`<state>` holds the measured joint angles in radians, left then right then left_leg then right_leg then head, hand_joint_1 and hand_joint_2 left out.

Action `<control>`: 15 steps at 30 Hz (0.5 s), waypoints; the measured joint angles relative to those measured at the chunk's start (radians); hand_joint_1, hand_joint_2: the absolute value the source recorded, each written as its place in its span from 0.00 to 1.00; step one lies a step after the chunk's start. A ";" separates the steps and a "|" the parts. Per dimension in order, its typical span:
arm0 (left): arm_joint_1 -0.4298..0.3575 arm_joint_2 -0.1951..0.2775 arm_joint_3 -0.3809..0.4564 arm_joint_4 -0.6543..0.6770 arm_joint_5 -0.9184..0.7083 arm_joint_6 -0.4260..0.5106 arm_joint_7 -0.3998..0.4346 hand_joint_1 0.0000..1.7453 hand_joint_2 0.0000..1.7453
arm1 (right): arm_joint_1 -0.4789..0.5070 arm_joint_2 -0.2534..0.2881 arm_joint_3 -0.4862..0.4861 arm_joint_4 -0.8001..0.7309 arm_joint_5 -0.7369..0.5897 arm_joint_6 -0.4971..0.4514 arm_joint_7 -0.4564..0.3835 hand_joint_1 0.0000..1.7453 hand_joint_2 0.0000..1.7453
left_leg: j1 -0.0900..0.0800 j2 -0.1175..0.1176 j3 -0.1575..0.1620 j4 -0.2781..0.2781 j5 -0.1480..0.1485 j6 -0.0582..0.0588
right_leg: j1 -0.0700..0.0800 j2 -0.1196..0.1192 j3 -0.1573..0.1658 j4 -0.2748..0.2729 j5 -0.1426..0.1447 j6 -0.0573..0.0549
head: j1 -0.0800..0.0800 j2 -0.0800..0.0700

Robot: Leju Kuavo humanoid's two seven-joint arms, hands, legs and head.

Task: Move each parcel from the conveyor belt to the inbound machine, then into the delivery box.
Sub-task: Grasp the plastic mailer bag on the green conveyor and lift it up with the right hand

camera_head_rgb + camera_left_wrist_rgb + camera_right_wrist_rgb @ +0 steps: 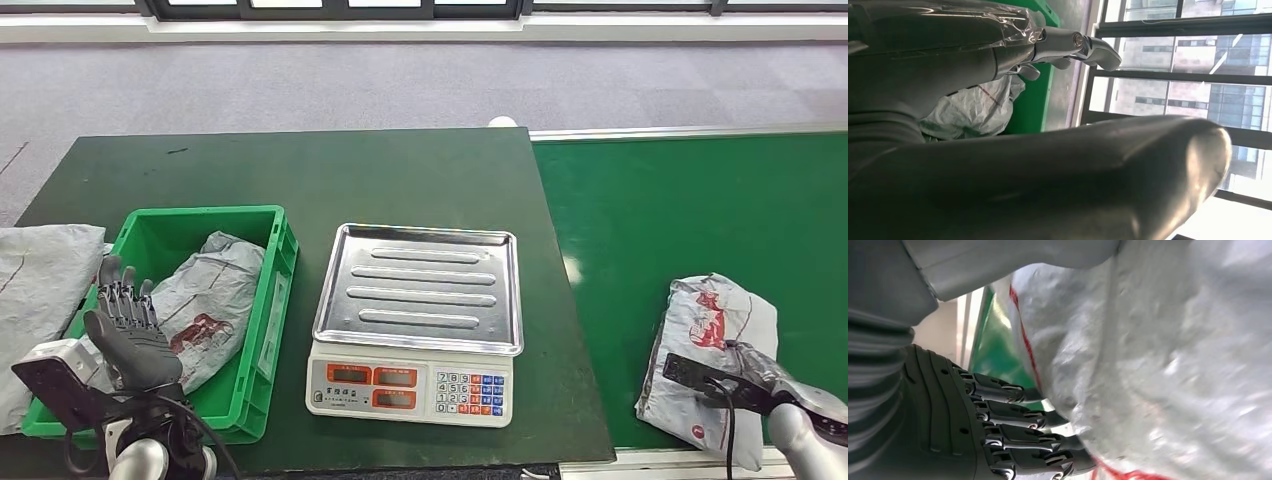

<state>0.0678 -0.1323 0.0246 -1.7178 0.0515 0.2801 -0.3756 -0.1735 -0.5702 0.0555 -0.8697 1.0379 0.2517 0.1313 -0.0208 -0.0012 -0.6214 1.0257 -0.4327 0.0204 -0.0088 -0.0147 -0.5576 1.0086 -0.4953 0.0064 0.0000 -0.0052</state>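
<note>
A: Where does the parcel (708, 340) lie?

B: It lies on the green conveyor belt (690, 210), near the belt's front edge, a crumpled grey bag with red print. The right robot hand (752, 372) is on its near end. In the right wrist view the dark fingers (1013, 415) run under the grey plastic while the thumb lies over the top, so the robot hand is clamped on the parcel.

A: And the left robot hand (125, 325)?

B: It stands upright over the near left corner of the green delivery box (262, 222), fingers spread apart and holding nothing. The left wrist view shows the same fingers (1068, 45) stretched out with the box's green wall behind them.

A: What is in the box?

B: 1 second grey parcel (205, 300), also with red print, lies inside, leaning toward the right wall.

A: And between box and belt?

B: The inbound machine (415, 320), a scale with a bare steel tray and a keypad, sits on the dark green desk (300, 170). Another grey bag (40, 290) lies on the desk just left of the box.
</note>
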 joint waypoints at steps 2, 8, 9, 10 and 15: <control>-0.008 -0.001 -0.002 0.010 -0.002 -0.006 0.007 0.00 0.00 | 0.002 0.026 0.010 0.014 0.002 -0.011 -0.001 0.53 1.00 | 0.000 0.000 0.000 0.000 0.000 0.000 | 0.000 0.000 0.000 0.000 0.000 0.000 | 0.000 0.000; -0.032 -0.002 -0.008 0.039 -0.011 -0.012 0.018 0.00 0.00 | 0.013 0.092 0.034 0.036 0.005 -0.027 -0.010 1.00 1.00 | 0.002 0.003 0.004 0.000 -0.001 -0.001 | 0.002 0.002 0.001 0.000 0.000 -0.001 | 0.000 0.000; -0.034 -0.002 -0.008 0.041 -0.011 -0.012 0.020 0.00 0.00 | 0.013 0.097 0.039 0.036 0.004 -0.032 -0.015 1.00 1.00 | 0.003 0.004 0.004 0.000 -0.001 -0.001 | 0.002 0.003 0.002 0.000 0.000 -0.001 | 0.000 0.000; -0.035 -0.002 -0.008 0.042 -0.011 -0.012 0.022 0.00 0.00 | 0.013 0.101 0.042 0.036 0.003 -0.039 -0.019 1.00 1.00 | 0.003 0.004 0.005 0.000 -0.001 -0.002 | 0.002 0.003 0.003 0.000 0.000 -0.001 | 0.000 0.000; -0.026 -0.001 -0.008 0.033 -0.011 -0.012 0.031 0.00 0.00 | 0.015 0.114 0.048 0.009 0.009 -0.054 -0.015 1.00 1.00 | 0.003 0.004 0.006 0.001 -0.002 -0.002 | 0.002 0.003 0.004 0.000 0.000 -0.001 | 0.000 0.000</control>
<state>0.0415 -0.1335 0.0168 -1.6848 0.0404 0.2685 -0.3442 -0.1589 -0.4566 0.1036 -0.8609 1.0466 0.1977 0.1161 -0.0181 0.0033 -0.6154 1.0263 -0.4344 0.0183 -0.0067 -0.0116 -0.5538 1.0083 -0.4956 0.0057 0.0000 -0.0053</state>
